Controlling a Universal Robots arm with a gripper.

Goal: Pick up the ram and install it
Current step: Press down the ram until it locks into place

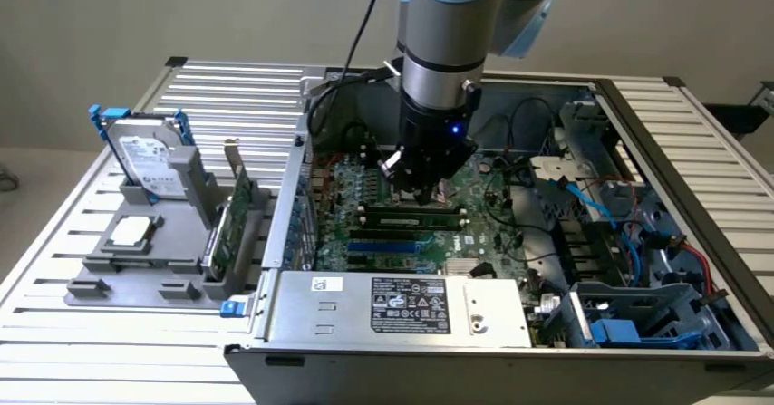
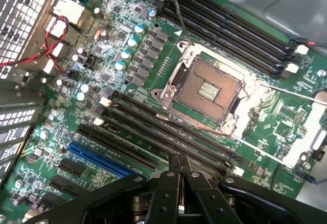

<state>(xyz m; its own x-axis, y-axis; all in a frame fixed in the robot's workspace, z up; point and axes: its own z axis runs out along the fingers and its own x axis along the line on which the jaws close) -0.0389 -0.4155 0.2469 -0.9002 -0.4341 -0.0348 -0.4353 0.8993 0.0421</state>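
Ram (image 1: 411, 216) sits along a long black slot near the middle of the motherboard (image 1: 490, 233), beside the CPU socket (image 2: 207, 88). Gripper (image 1: 415, 186) hangs directly over it, fingers (image 2: 171, 183) pressed together, holding nothing; contact unclear.

We see an open computer case (image 1: 677, 269) on a slatted desk (image 1: 242, 97), its green motherboard (image 2: 127, 75) showing an empty CPU socket (image 2: 207, 88). On the exterior view's left, a hard drive (image 1: 148, 162) stands upright in a grey holder (image 1: 133, 265).
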